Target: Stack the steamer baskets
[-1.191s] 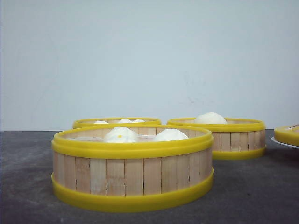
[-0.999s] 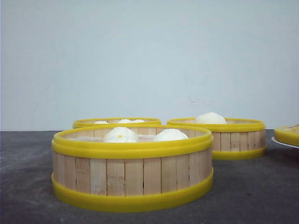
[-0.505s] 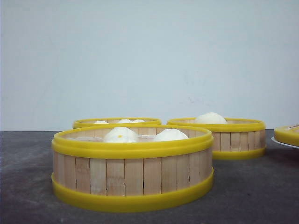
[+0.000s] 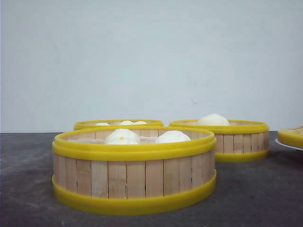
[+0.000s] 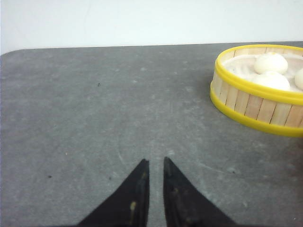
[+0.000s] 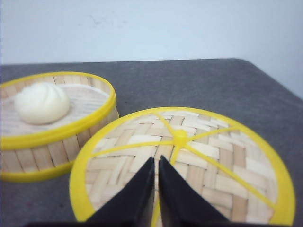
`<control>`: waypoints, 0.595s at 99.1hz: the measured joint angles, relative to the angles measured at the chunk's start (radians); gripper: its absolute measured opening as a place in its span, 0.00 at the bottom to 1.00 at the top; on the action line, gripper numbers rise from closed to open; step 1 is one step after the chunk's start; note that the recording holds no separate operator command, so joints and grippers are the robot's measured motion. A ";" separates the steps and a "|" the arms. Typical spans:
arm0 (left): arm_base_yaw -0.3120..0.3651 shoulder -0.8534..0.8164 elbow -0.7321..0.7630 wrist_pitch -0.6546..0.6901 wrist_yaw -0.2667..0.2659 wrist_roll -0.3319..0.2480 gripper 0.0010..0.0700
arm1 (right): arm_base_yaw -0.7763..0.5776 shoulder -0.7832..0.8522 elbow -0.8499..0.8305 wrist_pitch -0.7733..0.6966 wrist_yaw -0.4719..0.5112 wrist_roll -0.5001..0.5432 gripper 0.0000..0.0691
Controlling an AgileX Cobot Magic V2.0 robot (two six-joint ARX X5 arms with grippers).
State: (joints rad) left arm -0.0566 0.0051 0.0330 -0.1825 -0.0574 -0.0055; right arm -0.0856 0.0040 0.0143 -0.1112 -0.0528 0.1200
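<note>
Three steamer baskets with pale slat walls and yellow rims stand on the dark table, each holding white buns. The nearest (image 4: pixel 135 175) is in the middle, one (image 4: pixel 118 124) sits behind it on the left, and one (image 4: pixel 227 139) is at the back right. Neither gripper shows in the front view. My left gripper (image 5: pixel 155 163) hovers shut and empty over bare table, with a basket (image 5: pixel 258 101) off to one side. Also shut and empty, my right gripper (image 6: pixel 156 161) hangs over the woven lid (image 6: pixel 189 161), beside the one-bun basket (image 6: pixel 52 123).
The flat yellow-rimmed lid (image 4: pixel 291 136) lies on a white plate (image 4: pixel 284 144) at the table's right edge. A pale wall runs behind the table. The table's far edge and a rounded corner (image 5: pixel 14 52) show in the left wrist view.
</note>
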 joint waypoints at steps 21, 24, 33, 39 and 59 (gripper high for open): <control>0.000 0.000 0.000 0.000 0.000 -0.164 0.03 | 0.000 0.000 0.000 -0.004 0.000 0.188 0.01; 0.000 0.000 0.000 0.000 0.000 -0.182 0.03 | 0.000 0.000 0.000 -0.003 0.000 0.212 0.01; 0.000 0.000 0.000 0.000 0.000 -0.236 0.02 | 0.000 0.000 0.000 -0.003 -0.001 0.288 0.01; 0.000 0.000 0.000 0.000 -0.002 -0.264 0.02 | 0.000 0.000 0.000 -0.003 -0.002 0.332 0.01; 0.000 0.000 0.005 0.047 -0.018 -0.348 0.02 | 0.000 0.011 0.018 -0.005 -0.005 0.484 0.01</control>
State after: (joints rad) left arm -0.0566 0.0051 0.0383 -0.1352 -0.0750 -0.3531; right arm -0.0860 0.0147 0.0319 -0.1165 -0.0578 0.6044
